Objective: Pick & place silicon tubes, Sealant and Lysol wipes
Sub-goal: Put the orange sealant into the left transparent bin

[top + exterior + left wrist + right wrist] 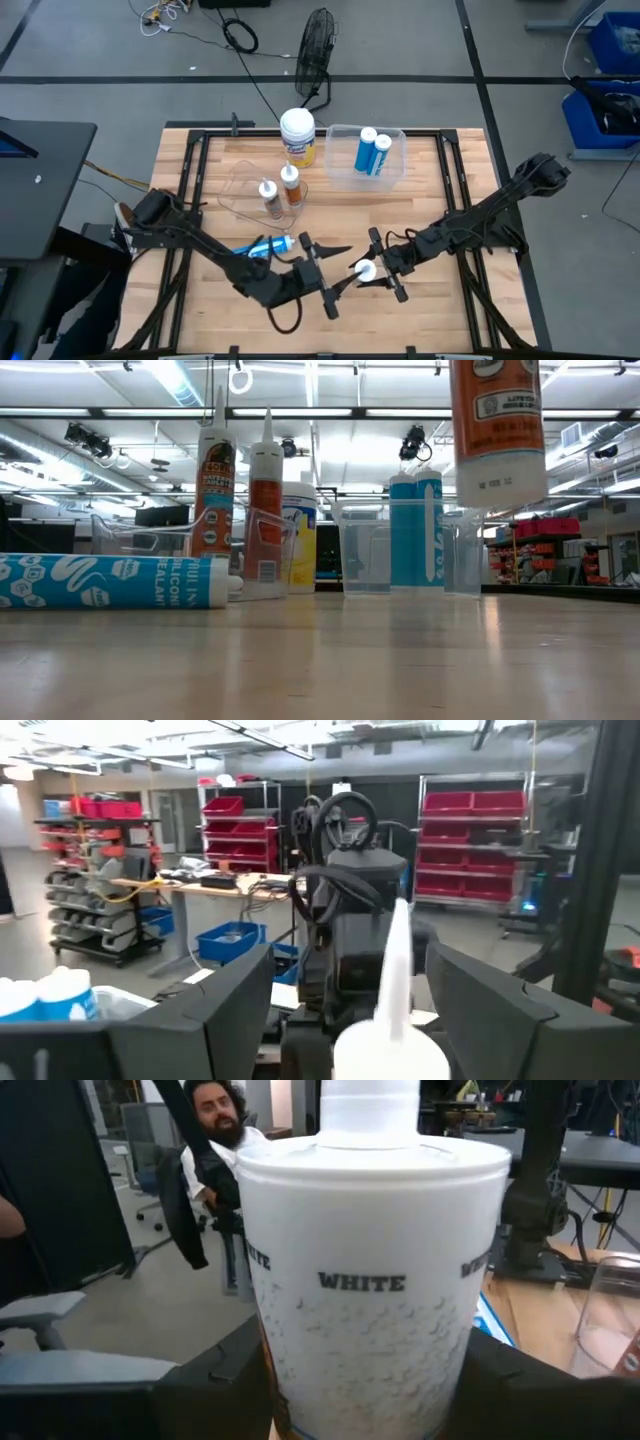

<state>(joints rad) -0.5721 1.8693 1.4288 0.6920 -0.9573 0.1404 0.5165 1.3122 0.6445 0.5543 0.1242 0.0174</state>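
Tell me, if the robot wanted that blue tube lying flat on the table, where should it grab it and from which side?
Probably across the middle of its round body, coming straight down from above. The blue tube lies on its side on the table, so its long barrel faces up and its nozzle end is narrow. The left gripper sits nearest; the right gripper already holds a white-capped cartridge.

Six cartridges, one wipes canister, two bins

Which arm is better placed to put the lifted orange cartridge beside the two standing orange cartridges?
The right. The right gripper already holds the orange cartridge clear of the table. The left gripper is open and holds nothing, though it sits somewhat nearer the standing orange cartridges.
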